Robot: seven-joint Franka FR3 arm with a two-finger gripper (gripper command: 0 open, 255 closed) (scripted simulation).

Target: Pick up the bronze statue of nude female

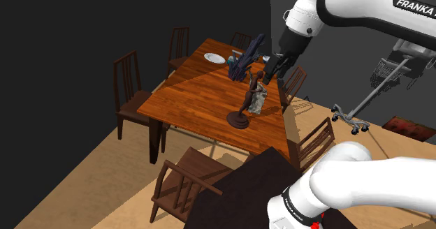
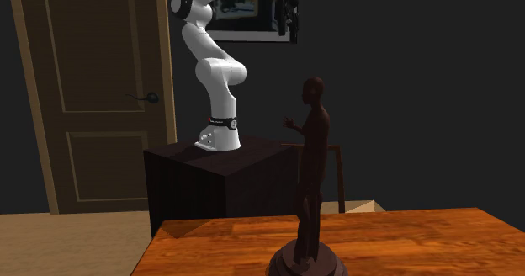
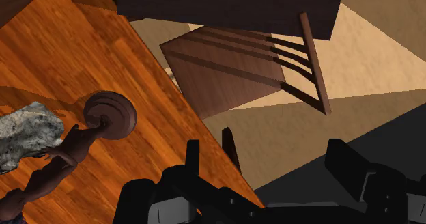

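- Table (image 1: 199, 95): a wooden top with plank grain, with chairs set around it.
- Bronze statue (image 1: 246, 100): a dark brown standing figure on a round stepped base. It stands upright on the table, close to the table's edge on the stand's side.
- Claw (image 1: 271, 68): it hangs above that same table edge, higher than the figure's head and apart from the figure. In the wrist view its two black fingers (image 3: 193, 162) stand well apart, with nothing clasped between them. That view looks down past the table's edge, and the statue's base lies off to one side of the fingers, not between them.
- Grey stone (image 3: 26, 135): a mottled lump on the table, at the statue's side. Whether the two touch cannot be told.
- Dark blue figure (image 1: 244, 56): on the table, farther from the stand than the statue.
- White plate (image 1: 214, 57): on the table near its far end.
- Wooden chair (image 3: 235, 72): on the floor just off the table's near edge, its slatted back turned away from the table.
- Stand (image 2: 214, 177): a dark box off the table's end, carrying the arm's base.
- Panelled door (image 2: 84, 89): in the wall behind the table, beyond the stand.
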